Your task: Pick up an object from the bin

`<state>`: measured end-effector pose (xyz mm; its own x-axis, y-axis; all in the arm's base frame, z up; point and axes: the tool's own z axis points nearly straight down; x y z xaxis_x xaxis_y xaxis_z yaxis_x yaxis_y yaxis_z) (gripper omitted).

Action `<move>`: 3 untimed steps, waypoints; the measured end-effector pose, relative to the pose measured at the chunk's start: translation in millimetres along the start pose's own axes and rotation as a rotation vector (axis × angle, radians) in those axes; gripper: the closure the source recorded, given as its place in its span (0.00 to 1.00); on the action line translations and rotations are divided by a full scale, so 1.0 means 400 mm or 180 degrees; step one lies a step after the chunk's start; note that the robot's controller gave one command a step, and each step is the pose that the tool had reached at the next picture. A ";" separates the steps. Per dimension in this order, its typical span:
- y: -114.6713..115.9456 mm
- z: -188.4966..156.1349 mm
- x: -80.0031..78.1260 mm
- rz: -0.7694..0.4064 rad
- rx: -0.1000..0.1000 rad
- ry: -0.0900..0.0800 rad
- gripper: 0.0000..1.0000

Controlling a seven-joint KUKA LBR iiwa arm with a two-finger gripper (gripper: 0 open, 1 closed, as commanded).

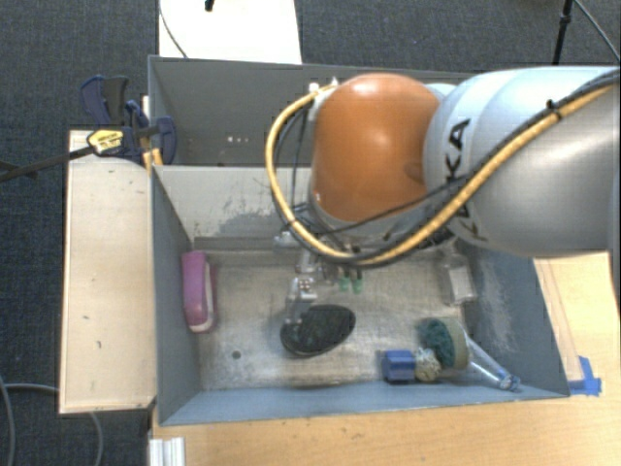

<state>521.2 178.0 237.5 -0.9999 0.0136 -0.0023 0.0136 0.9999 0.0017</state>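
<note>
I see the arm point(543, 163) reaching in from the right, its orange cover point(374, 144) hanging over the middle of the bin point(252, 212). The gripper point(304, 297) sits low, below the cover, over the middle of the bin floor. I cannot tell whether it is spread or closed, and I see nothing clamped in it. The thing nearest to it is a black oval object point(317, 330), lying flat on the floor near the middle, somewhat toward the front wall. Its long axis runs roughly left to right in the view, the right end tilted slightly toward the back wall. The gripper stands at the object's upper left edge; whether they touch I cannot tell. A pink bar point(197, 289) lies along the left wall, well apart, its long axis running front to back. Near the front right corner a blue block point(397, 365) lies just beside a green scrubber point(439, 343). A small grey block point(456, 283) lies by the right wall.
</note>
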 end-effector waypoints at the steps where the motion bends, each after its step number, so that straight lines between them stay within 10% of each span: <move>1: -0.213 0.225 0.028 -0.0352 0.0017 0.0027 0.00; 2: -0.201 0.416 0.021 -0.0137 -0.0001 -0.0003 0.00; 3: -0.201 0.402 0.014 -0.0126 -0.0003 -0.0032 1.00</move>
<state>515.1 97.9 76.7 -0.9996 -0.0259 -0.0126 -0.0259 0.9997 0.0024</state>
